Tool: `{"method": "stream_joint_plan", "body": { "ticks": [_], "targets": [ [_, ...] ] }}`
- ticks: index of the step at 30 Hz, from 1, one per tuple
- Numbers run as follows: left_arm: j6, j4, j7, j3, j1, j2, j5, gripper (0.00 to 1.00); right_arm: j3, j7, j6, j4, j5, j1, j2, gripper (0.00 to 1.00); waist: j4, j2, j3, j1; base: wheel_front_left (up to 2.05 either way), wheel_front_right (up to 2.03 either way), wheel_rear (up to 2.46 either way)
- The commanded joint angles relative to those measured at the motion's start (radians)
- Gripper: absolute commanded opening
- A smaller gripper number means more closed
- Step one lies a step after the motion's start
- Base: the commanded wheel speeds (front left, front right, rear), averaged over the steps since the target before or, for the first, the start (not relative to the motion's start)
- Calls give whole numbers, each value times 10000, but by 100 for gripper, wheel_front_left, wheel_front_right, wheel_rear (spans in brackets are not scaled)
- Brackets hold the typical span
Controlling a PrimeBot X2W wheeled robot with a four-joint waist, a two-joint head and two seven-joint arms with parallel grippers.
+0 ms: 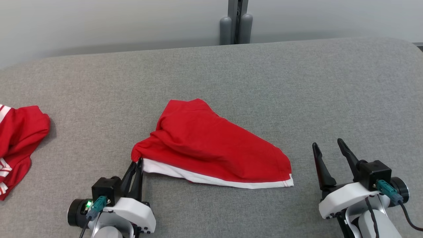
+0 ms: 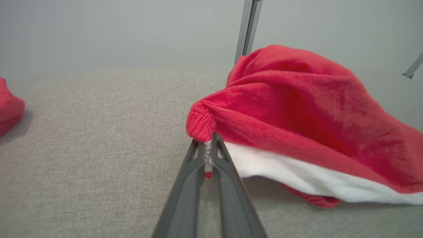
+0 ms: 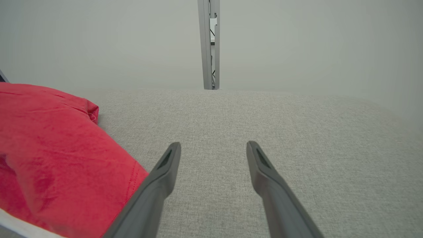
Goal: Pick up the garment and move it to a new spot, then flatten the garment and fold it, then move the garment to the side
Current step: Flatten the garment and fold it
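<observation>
Left gripper (image 1: pixel 139 161) is pinching the near-left corner of the red garment (image 1: pixel 211 145). Right gripper (image 1: pixel 327 142) is spread wide, near its right corner, not touching. The garment's heaped mid-bench (image 1: pixel 297 82), with another red garment (image 1: pixel 18 138) way off left.

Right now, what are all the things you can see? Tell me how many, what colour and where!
garment: one, red with a white edge, middle of the table
second garment: one, red with white stripes, bunched at the table's left edge
table: one, grey fabric top, under everything
post: one, grey metal, behind the table's far edge
tubes: two, grey, one on each side of the post
wall: one, pale grey, at the back
left gripper: one, dark fingers, shut on the garment's near left corner
right gripper: one, dark fingers, open, to the right of the garment and apart from it
</observation>
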Motion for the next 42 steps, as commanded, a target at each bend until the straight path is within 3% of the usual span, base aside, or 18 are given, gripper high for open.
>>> {"method": "stream_joint_plan", "body": {
  "ticks": [1,2,3,4,5,6,13,20,42],
  "targets": [
    [74,145,-16,81,39,41,137,0,23,-51,-3,-13,64,105,-13,100,-33,-1,-25,0,0,0,0],
    [105,337,-18,151,69,41,175,0,64,-51,-3,-40,96,139,-5,100,-56,-1,-46,0,0,0,0],
    [136,431,-18,238,56,44,228,14,106,-51,-3,-97,147,153,0,100,-79,-1,-64,0,0,0,0],
    [178,517,-18,301,62,44,292,49,141,-51,-3,-142,178,168,5,100,-103,-1,-95,0,0,0,0],
    [198,617,-18,379,107,42,349,96,152,-49,-3,-241,242,196,6,100,-119,-1,-138,0,0,0,0],
    [240,670,-18,459,155,44,440,100,164,-51,-3,-339,241,250,9,100,-129,-1,-187,0,0,0,0],
    [489,491,-18,975,622,44,818,100,110,-51,-3,-1008,210,766,51,100,-94,-1,-716,0,0,0,0],
    [664,-561,-18,1389,1501,41,1021,100,43,-51,-3,-1409,102,1551,76,100,248,-1,-1433,0,0,0,0],
    [617,-1237,-17,1527,2416,41,1014,100,151,-51,-3,-1043,648,2278,74,100,628,-1,-1939,0,0,0,0]
  ]
}}
